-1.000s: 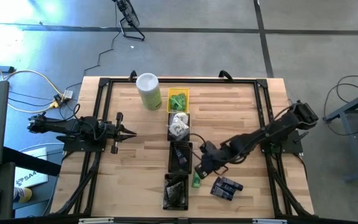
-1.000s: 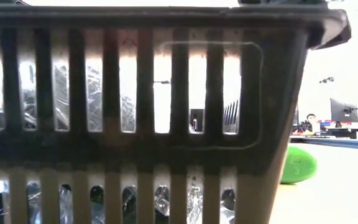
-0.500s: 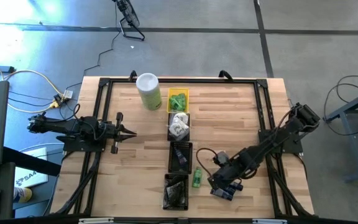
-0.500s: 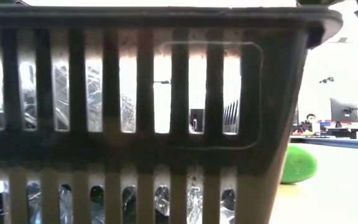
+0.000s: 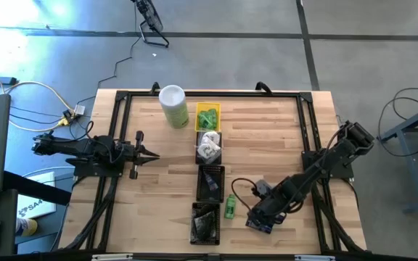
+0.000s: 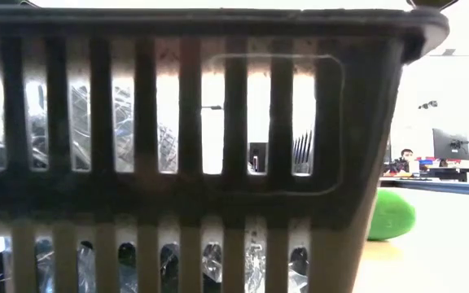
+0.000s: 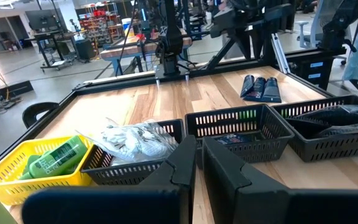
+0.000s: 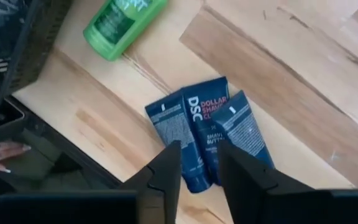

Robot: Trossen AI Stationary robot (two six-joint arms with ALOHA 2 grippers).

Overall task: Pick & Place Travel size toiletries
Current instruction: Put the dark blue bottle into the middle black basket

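We judge sorting mostly done: right tool (image 8: 197, 165), fingers narrowly parted, empty, hovers over the blue packets (image 8: 207, 134) on the bench (image 5: 267, 138), green bottle (image 8: 124, 22) loose beyond them, left tool (image 5: 151, 154) shut, idle.

Workshop around a wood table (image 5: 267, 138)

Grey concrete floor (image 5: 231, 65) (cables (image 5: 27, 87) trail across it); desks with monitors (image 6: 450, 146) stand beyond.

I see my right gripper (image 8: 197, 168) right above the dark blue flat packets (image 8: 207, 134); the green little bottle (image 8: 124, 18) lies just beyond, beside a black slotted plastic basket (image 8: 17, 43).
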